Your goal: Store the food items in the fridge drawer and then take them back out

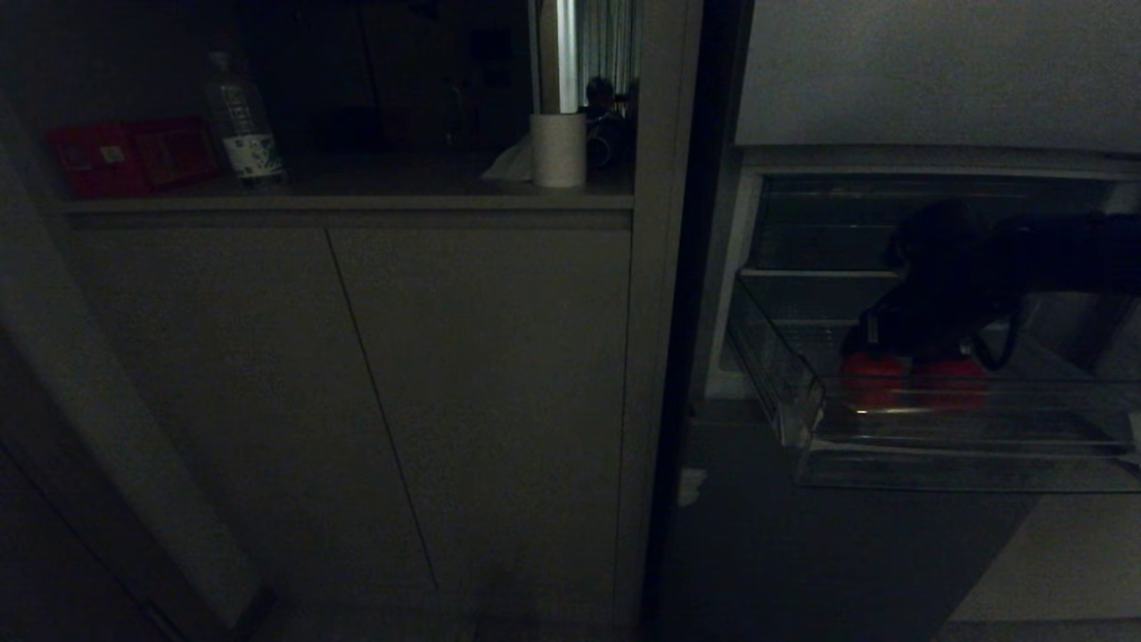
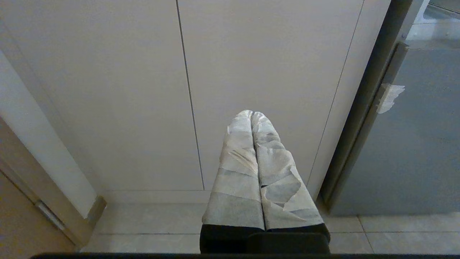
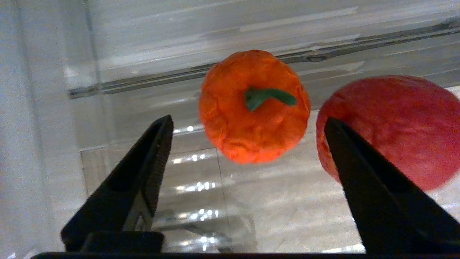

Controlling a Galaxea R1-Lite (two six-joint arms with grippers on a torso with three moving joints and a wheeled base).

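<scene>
Food items are lying in the fridge drawer (image 1: 802, 419), a clear pull-out tray standing out from the open fridge (image 1: 740, 267). Going from left to right in the right wrist view: the orange-red pepper-like piece (image 3: 254, 106) with a green stem is sitting just beyond the right claw (image 3: 248, 126), between its two black fingers (image 3: 143, 172) and touching neither; the rounder red piece (image 3: 391, 129) is sitting next to it, partly hidden behind the other finger, and whether it is touching that finger is hard to tell. The right claw is standing wide apart and gripping nothing. In the dim head view the right arm is reaching in from the right, its dark claw hanging just above both red pieces (image 1: 914, 382), which are probably resting on the drawer floor. The left claw (image 2: 252, 114), wrapped in pale tape, is pointing at the cabinet doors (image 2: 107, 90) beside the fridge, its fingers pressed together and holding nothing.
</scene>
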